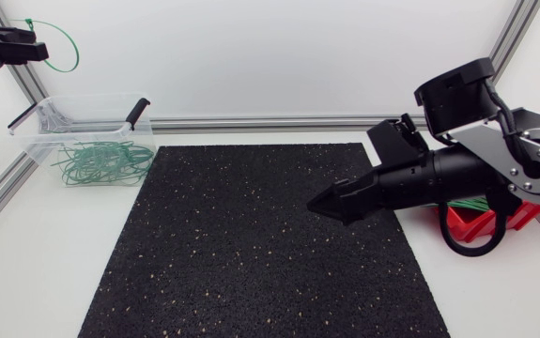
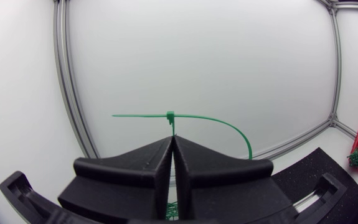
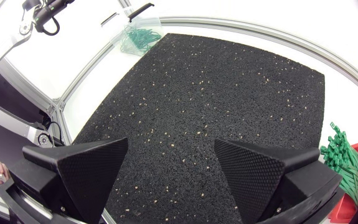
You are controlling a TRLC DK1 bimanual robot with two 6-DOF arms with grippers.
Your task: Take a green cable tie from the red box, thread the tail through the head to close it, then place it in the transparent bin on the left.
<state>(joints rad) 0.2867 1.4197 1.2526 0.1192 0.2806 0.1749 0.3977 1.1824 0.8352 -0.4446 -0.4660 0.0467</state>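
While your left tool [image 2: 172, 140] hangs high beside the transparent bin [image 1: 35, 131], it is clenched on a green cable tie [image 2: 170, 116] that is already closed. The tie's head stands just past the tool's tip, the tail pokes out sideways, and the loop curves away and down. The bin, at the far left of the tabletop [image 1: 44, 282], holds a tangle of green ties [image 1: 100, 161]. Your right tool [image 3: 169, 152] sits low over the black mat [image 1: 251, 253], released, jaws spread wide. Just behind that arm, the red box [image 1: 471, 225] holds a bundle of spare ties [image 3: 343, 158].
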